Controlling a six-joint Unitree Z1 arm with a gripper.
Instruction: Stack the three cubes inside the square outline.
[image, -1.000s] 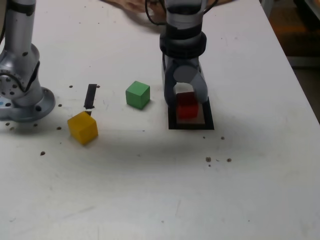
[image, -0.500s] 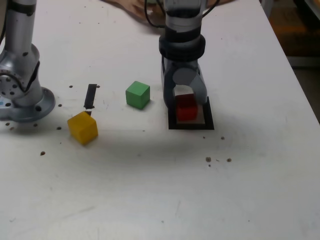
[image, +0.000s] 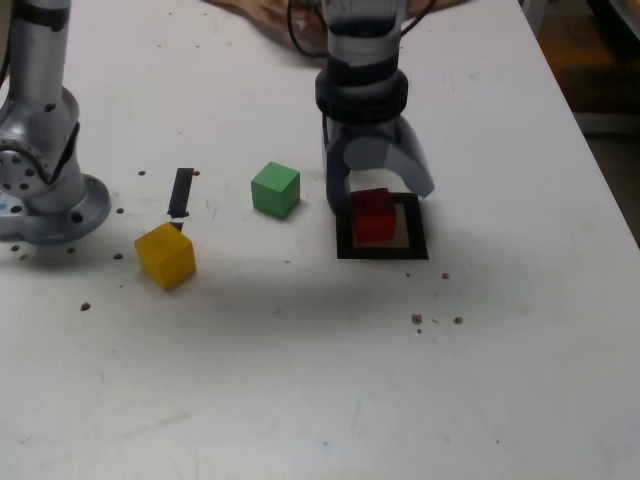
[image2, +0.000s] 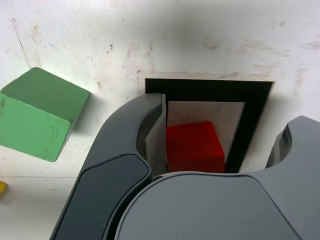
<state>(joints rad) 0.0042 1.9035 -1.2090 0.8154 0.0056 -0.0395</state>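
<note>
Red cube (image: 375, 214) sits on the white centre of the square outline (image: 383, 251), flat on the table (image: 300, 380), toward the side of the frame on the exterior view's left; wrist view shows it (image2: 194, 146) close to one finger and with a clear gap to the other; gripper (image: 380, 190) is spread around it, jaws apart and not clamping, so the cube looks released; no cube on top of it yet, so judged one of three placed.

Step in hand reads as letting go and clearing off; to do it well, lift straight up with the jaws wide so the near finger does not drag or tip the cube; check the cube rests flat and inside the tape before leaving; a nudge now would skew the base for the next two.

Green cube (image: 275, 189) lies on bare table just to the exterior view's left of the gripper, near but not touching; yellow cube (image: 165, 255) further to that left, by a short black tape strip (image: 181, 192); green is the closer pick, judged the likely next one.

The outline holds the red cube only; no bins or trays seen.
</note>
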